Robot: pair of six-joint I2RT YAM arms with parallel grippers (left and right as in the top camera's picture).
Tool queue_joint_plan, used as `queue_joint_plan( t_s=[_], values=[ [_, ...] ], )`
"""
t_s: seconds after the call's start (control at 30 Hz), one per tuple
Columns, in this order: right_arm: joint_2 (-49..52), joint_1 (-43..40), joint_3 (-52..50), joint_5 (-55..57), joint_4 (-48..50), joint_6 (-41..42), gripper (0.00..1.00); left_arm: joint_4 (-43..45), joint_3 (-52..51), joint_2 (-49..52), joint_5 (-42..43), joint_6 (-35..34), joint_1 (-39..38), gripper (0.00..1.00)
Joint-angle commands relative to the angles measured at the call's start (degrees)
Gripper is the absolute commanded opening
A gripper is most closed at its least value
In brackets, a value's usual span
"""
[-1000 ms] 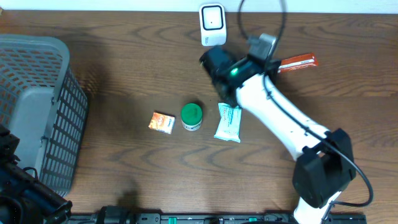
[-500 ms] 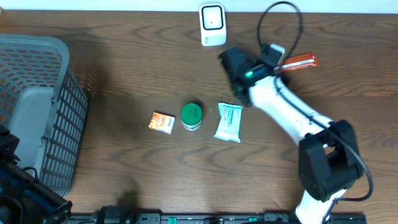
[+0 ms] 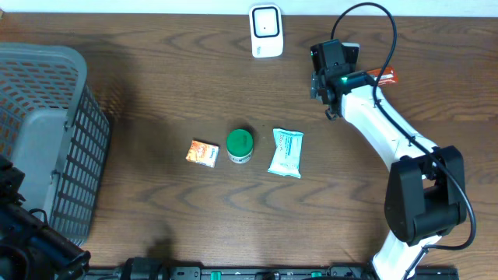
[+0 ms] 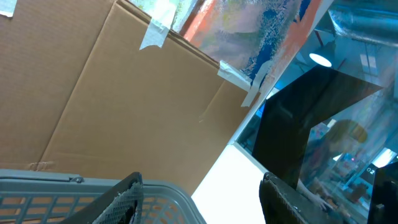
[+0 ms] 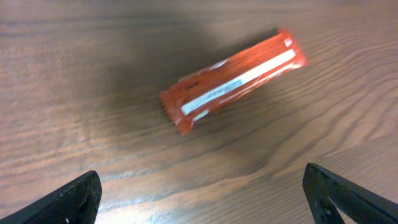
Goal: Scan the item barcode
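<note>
Hangs over the orange packet (image 5: 233,81) with right claw (image 5: 208,199) spread wide, empty. Lies flat on the table (image 5: 74,74), directly below. Looks light, crinkly, slippery; best pinched across 2 long edges, mid-length.

table (image 3: 156,70): dark wood grain, smooth, low sheen
orange bar wrapper (image 5: 233,81): glossy plastic film, crimped ends
basket (image 3: 78,155), 9 o'clock: grey matt plastic lattice
scanner (image 3: 265,29), 12 o'clock: white glossy plastic
cardboard (image 4: 124,106): matt brown; tape (image 4: 151,34) pale, papery
</note>
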Motion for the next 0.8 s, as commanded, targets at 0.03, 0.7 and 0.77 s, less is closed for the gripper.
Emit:
queue_joint_plan(
  t_s=[0.03, 0.7, 0.77],
  values=[
    [0.24, -5.31, 0.61, -12.0, 0.35, 5.97, 0.67, 0.07, -0.28, -0.13, -0.13, -0.39, 0.24, 0.61],
    [16.11, -17.81, 1.09, -20.74, 33.53, 14.16, 0.01, -0.09, -1.14, -0.13, -0.13, -1.44, 0.24, 0.61],
    [18.08, -18.23, 1.88, -20.72, 34.91, 14.53, 0.01, -0.07, -1.51, -0.09, -0.13, -1.44, 0.24, 0.61]
  ],
)
